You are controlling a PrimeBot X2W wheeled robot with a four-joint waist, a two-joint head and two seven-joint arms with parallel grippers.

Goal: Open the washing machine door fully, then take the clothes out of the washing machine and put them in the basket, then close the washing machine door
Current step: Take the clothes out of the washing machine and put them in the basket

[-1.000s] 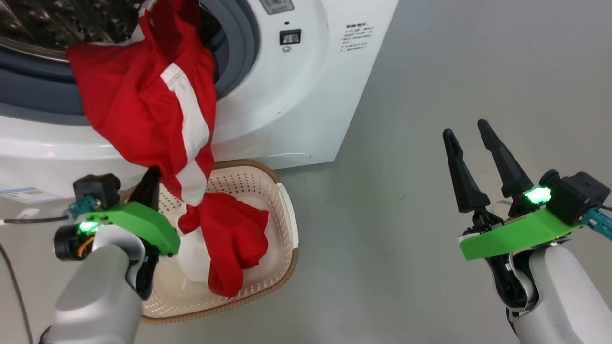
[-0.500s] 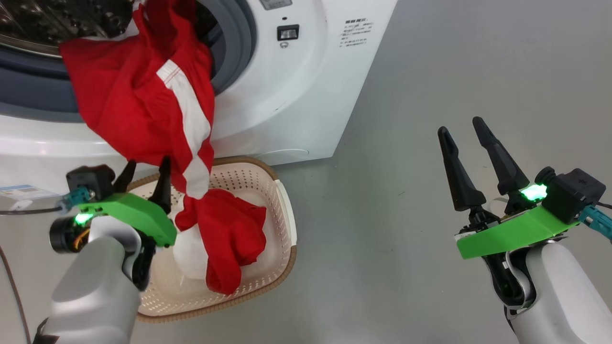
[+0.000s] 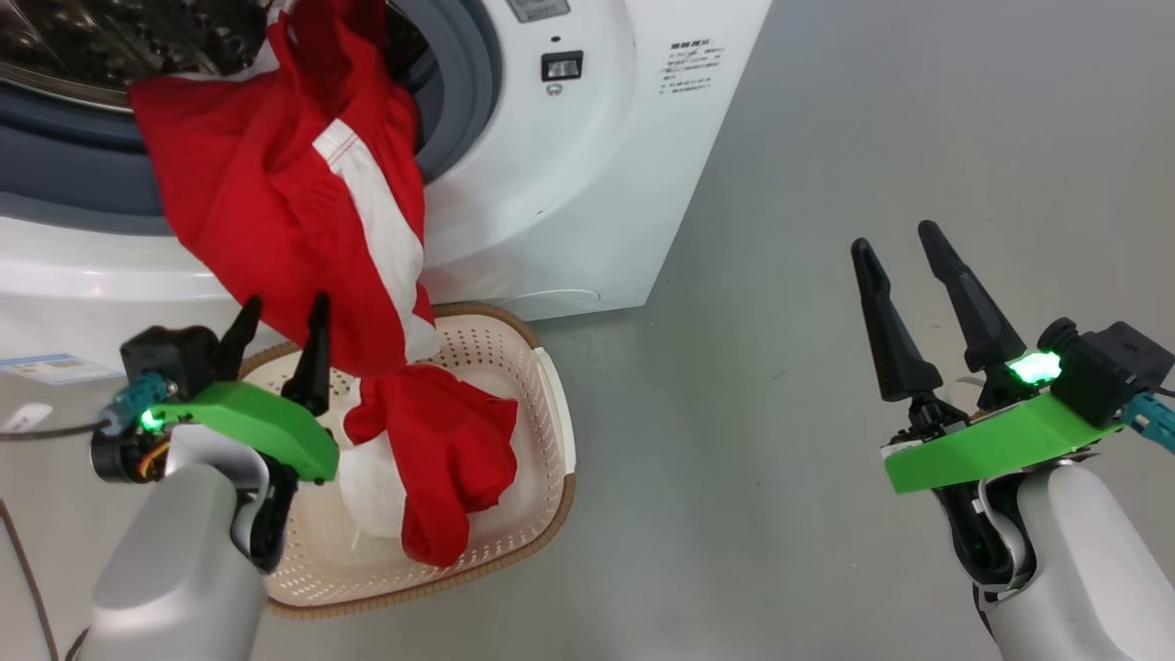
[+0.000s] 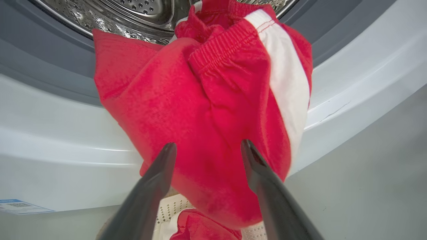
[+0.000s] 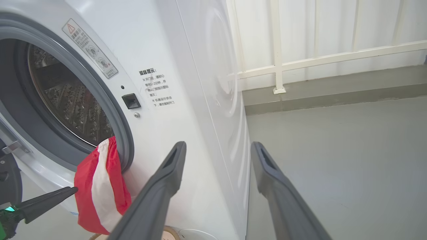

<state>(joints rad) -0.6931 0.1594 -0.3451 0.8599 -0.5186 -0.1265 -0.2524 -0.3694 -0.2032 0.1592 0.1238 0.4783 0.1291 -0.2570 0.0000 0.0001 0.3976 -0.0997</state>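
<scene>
A red-and-white jersey (image 3: 257,202) drapes out of the washing machine (image 3: 569,184) at 11 o'clock, down into the basket (image 3: 560,431) at 7 o'clock. The left gripper (image 3: 285,308) — jaws spread — holds nothing, tips beside the jersey. The right gripper (image 3: 892,237), at 4 o'clock, gapes empty.

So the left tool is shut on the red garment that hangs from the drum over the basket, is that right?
Not quite: the left tool is open, its fingers apart and gripping nothing, as the left wrist view shows. The red garment does hang from the drum over the basket.
</scene>
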